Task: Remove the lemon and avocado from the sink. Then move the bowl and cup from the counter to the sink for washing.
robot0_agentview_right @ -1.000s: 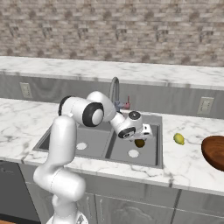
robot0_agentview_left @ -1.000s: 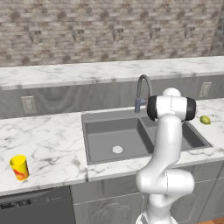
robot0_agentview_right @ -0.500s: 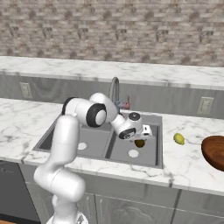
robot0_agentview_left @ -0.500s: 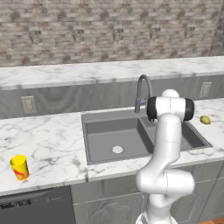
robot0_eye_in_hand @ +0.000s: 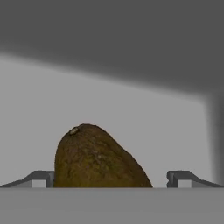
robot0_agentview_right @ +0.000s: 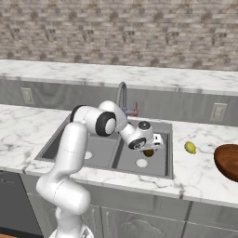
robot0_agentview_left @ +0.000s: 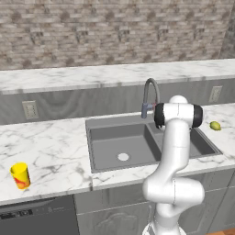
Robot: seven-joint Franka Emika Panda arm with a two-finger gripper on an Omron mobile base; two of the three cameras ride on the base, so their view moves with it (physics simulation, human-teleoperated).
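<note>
Gripper (robot0_eye_in_hand: 112, 179) lowered into right basin of sink (robot0_agentview_right: 162, 173), jaws spread wide, nothing held. Avocado (robot0_eye_in_hand: 98, 158) seen between fingertips (robot0_eye_in_hand: 40, 178), on basin floor. Lemon (robot0_agentview_right: 189, 147) set on counter right of sink. Bowl (robot0_agentview_right: 228, 160) beyond lemon. Cup (robot0_agentview_left: 20, 176) on left counter.

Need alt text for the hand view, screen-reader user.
A dark brownish avocado lies on the grey floor of the sink, close to the camera and between the open gripper, whose two fingertips stand apart on either side of it. Behind it the basin wall rises in shadow.
</note>
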